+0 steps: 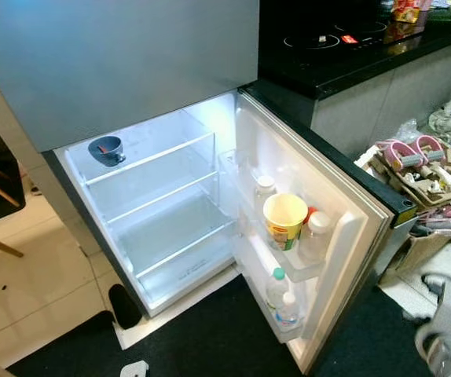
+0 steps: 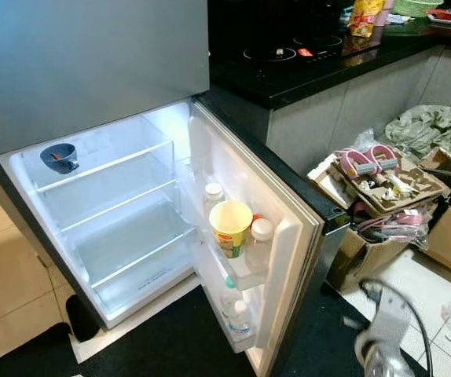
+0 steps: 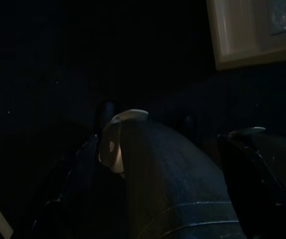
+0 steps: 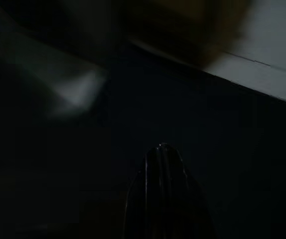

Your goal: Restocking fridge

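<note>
A kitchen corner with a black counter [image 1: 343, 67] above. The fridge [image 1: 163, 212] stands open, its shelves bare but for a grey cup [image 1: 106, 149]; a yellow cup [image 1: 284, 220] and bottles [image 1: 282, 298] fill the door. Restocking looks barely begun. Left end effector [image 3: 183, 132] looks apart; right end effector [image 4: 160, 164] together, moving.

The fridge [image 1: 131, 63] has a smooth, matt grey metal front; inside, its shelves [image 1: 151, 161] are clear, glossy plastic and the door [image 1: 343, 236] lining is shiny white plastic. A paper-looking yellow cup [image 1: 284, 220] stands among translucent plastic bottles [image 1: 282, 302]. The counter [image 1: 351, 55] is polished black, reflective. Boxes [image 2: 383, 196] beside it are rough brown cardboard. The floor tiles [image 1: 21, 290] are pale with a soft sheen.
</note>
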Robot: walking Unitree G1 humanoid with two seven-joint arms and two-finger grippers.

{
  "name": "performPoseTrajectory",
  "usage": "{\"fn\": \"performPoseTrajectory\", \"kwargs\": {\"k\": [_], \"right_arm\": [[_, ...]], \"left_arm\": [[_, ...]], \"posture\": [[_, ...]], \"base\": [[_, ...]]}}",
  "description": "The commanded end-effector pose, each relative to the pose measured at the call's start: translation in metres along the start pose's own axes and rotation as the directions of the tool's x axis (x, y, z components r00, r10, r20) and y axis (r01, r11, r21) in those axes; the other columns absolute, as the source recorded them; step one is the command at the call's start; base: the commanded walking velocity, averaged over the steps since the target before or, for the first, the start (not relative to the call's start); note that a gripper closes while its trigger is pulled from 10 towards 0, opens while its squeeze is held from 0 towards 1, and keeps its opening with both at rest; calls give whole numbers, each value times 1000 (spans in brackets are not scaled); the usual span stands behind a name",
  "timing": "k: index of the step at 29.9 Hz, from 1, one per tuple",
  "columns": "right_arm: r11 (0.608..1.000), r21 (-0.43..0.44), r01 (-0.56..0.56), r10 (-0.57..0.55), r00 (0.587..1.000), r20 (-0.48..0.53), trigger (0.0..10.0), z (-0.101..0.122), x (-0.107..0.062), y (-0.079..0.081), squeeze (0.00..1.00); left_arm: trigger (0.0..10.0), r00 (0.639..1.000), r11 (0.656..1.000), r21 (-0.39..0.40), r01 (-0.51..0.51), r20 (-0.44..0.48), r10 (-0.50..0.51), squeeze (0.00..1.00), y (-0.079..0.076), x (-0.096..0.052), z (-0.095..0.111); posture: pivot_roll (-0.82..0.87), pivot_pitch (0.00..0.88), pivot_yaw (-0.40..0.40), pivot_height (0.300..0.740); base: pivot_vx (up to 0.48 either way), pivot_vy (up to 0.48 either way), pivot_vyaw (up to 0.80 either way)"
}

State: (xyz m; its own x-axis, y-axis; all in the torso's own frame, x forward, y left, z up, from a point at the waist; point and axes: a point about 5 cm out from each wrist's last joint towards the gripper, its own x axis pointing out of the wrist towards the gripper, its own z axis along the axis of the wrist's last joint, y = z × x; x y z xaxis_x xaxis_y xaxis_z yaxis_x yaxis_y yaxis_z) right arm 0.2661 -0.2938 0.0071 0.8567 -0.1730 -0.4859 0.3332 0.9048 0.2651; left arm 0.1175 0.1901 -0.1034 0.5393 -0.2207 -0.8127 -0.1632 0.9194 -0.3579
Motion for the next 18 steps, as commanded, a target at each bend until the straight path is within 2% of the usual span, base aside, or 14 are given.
{"fn": "performPoseTrajectory", "kwargs": {"k": [1,2,4,5,7,9,10,11,12,13,15,16,17,18], "right_arm": [[983,56,-174,173,985,25,10000,3,5,24,0],[956,65,-286,284,958,36,10000,6,7,39,0],[865,54,-499,499,867,22,10000,7,8,68,0],[865,54,-499,499,867,22,10000,7,8,68,0],[766,33,-642,643,766,-18,10000,3,5,90,0],[635,22,-772,771,632,-75,10000,-4,0,113,0],[523,31,-852,848,517,-116,10000,-12,-6,133,0],[523,31,-852,848,517,-116,10000,-12,-6,133,0],[312,46,-949,937,299,-181,10000,-26,-20,169,0],[210,56,-976,961,196,-193,10000,-30,-28,184,0],[210,56,-976,961,196,-193,10000,-30,-28,184,0],[42,75,-996,987,30,-159,10000,-29,-45,214,0],[42,75,-996,987,30,-159,10000,-29,-45,214,0],[44,68,-997,990,34,-137,10000,-26,-44,221,0]], "left_arm": [[10000,1000,1000,10,-9,-15,9,0,3,-2,-3],[10000,1000,1000,11,-8,-15,9,0,3,-2,-3],[10000,1000,1000,13,-7,-16,8,0,3,-2,-3],[10000,1000,1000,13,-7,-16,8,0,3,-2,-3],[10000,1000,1000,16,-7,-18,7,0,3,-2,-3],[10000,1000,1000,18,-7,-19,7,0,4,-2,-3],[10000,1000,1000,18,-7,-20,8,0,4,-2,-3],[10000,1000,1000,18,-7,-20,8,0,4,-2,-3],[10000,1000,1000,19,-7,-21,7,0,5,-3,-3],[10000,1000,1000,20,-6,-22,7,0,4,-3,-3],[10000,1000,1000,20,-6,-22,7,0,4,-3,-3],[10000,1000,1000,20,-5,-20,5,0,4,-2,-3],[10000,1000,1000,20,-5,-20,5,0,4,-2,-3],[10000,1000,1000,20,-4,-18,4,0,3,-2,-2]], "posture": [[-38,0,33,740],[-38,0,33,740],[-38,0,33,740],[-38,0,33,740],[-38,0,33,740],[-38,0,31,740],[-43,0,29,740],[-43,0,29,740],[-43,0,30,740],[-43,0,30,740],[-43,0,30,740],[-40,0,26,740],[-40,0,26,740],[-37,0,29,740]], "base": [[0,0,0],[0,0,0],[0,0,0],[0,0,0],[0,0,0],[0,0,0],[0,0,0],[0,0,0],[0,0,0],[0,0,0],[0,0,0],[0,0,0],[0,0,0],[0,0,0]]}}
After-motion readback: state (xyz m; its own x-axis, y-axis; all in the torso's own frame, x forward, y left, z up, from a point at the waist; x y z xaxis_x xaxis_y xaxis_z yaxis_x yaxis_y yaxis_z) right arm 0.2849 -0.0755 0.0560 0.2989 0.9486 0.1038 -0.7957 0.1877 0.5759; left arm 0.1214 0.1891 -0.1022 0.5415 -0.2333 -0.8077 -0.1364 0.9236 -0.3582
